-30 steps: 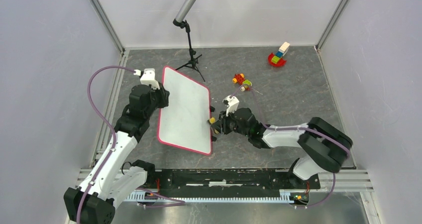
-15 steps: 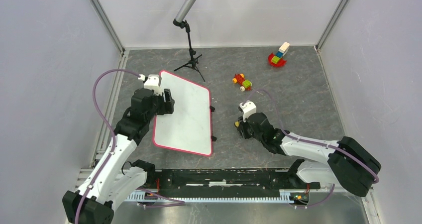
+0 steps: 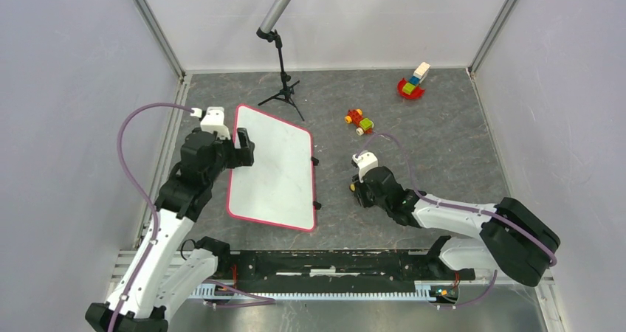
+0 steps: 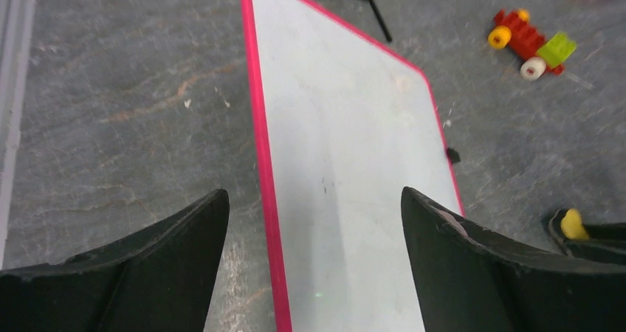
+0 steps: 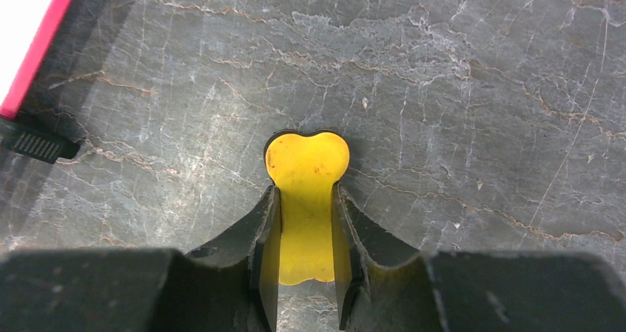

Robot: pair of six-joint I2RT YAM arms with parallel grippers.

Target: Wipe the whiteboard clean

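1. Overhead, top external view: this view alone shows the whole whiteboard [image 3: 272,168], flat on the desk [image 3: 443,147], left of centre. The left fingers [image 3: 242,149] are over its left rim, and the right fingers [image 3: 359,188] are apart on its right. A tripod stand [image 3: 283,88] and a brick car [image 3: 359,120] stand beyond.
2. Left wrist view: the fingers are spread wide, astride the pink rim. Specks on the board are too faint to read. The board's near end is cut off.
3. Right wrist view: the fingers clamp a yellow piece [image 5: 306,199]. Only a corner of the board and one black clip [image 5: 37,146] show.

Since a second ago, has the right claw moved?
Yes. The right claw, gripping a yellow tool, has pulled rightward off the whiteboard's edge; it now sits below the toy car.
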